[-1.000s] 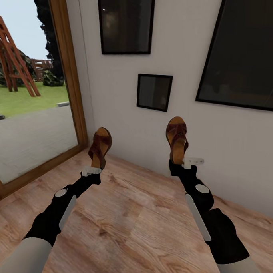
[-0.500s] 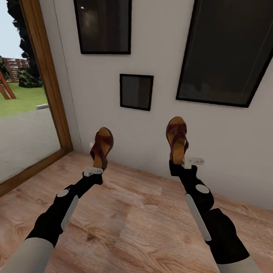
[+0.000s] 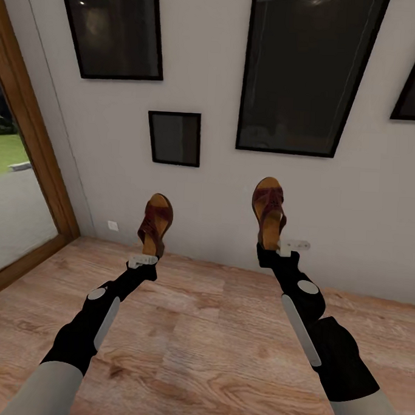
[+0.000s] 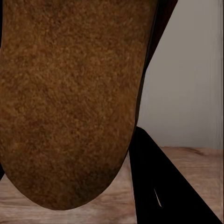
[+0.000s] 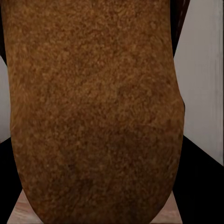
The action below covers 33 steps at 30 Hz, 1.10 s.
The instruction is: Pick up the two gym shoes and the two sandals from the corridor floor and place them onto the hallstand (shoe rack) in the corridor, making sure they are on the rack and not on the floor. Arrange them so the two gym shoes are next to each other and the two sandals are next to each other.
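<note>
Each gripper is clamped on the heel of one brown sandal, left gripper [image 3: 145,257] holding the left sandal [image 3: 154,224], right gripper [image 3: 277,247] holding the right sandal [image 3: 269,211], both toes-up above the wood floor [image 3: 207,335].

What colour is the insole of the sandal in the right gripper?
Tan, on the right sandal; clearest in the head view.

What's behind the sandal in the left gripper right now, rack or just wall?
Behind the left sandal is plain white wall, with a small dark framed picture above it and wood floor below. No rack is visible there. The sandal covers the strip of wall directly behind it.
</note>
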Tool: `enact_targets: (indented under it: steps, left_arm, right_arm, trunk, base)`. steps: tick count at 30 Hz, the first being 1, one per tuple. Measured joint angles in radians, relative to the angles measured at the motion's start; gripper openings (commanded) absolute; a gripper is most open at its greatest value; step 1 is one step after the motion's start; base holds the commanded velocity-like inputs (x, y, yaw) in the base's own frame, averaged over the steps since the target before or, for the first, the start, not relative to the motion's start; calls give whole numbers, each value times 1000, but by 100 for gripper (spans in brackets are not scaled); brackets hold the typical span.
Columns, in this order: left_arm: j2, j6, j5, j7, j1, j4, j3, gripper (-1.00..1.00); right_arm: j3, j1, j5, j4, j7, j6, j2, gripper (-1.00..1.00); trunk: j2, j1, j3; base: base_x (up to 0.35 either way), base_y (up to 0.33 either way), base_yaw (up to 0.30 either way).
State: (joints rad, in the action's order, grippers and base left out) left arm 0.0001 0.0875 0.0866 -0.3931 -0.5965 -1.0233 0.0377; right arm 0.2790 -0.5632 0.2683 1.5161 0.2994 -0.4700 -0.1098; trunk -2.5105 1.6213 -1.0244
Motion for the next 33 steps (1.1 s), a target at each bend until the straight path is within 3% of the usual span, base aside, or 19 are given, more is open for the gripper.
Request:
enact_targets:
  steps: [33]
  left_arm:
    - [0, 1, 1, -1, 0, 0, 0, -100]
  right_arm:
    - [0, 0, 1, 0, 0, 0, 0, -100]
  trunk:
    - [0, 0, 0]
  base:
    - [0, 0, -291]
